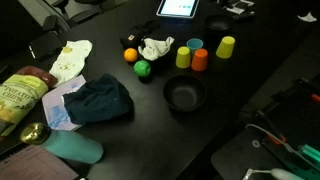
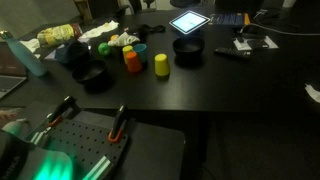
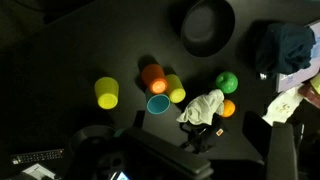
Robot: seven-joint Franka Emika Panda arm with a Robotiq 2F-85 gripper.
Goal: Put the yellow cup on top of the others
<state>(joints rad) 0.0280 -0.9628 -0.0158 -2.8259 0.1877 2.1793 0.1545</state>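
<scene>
1. The yellow cup (image 1: pixel 226 46) stands alone, near the others (image 1: pixel 192 55) but not touching them.
2. It is probably light, stiff, slick plastic, so pinch its tapered wall gently from opposite sides.
3. You can tell that the jaws are apart.

Black table (image 1: pixel 150 135), cluttered. Yellow cup (image 1: pixel 226 46) stands alone, near a tight cluster of three: teal cup (image 1: pixel 194 45), orange cup (image 1: pixel 200 60) and second yellow cup (image 1: pixel 183 57), touching or nearly so. Crumpled white cloth (image 1: pixel 155 47) lies just beside the cluster, with orange ball (image 1: pixel 130 56) and green ball (image 1: pixel 142 69) next to it. Black bowl (image 1: pixel 185 95) sits apart from the cups, near a dark blue cloth (image 1: pixel 100 100). Past that are a snack bag (image 1: pixel 20 95), a teal bottle (image 1: pixel 72 148) standing upright and a pale cloth (image 1: pixel 70 58). Tablet (image 1: pixel 180 8) lies at the far edge, screen lit.
</scene>
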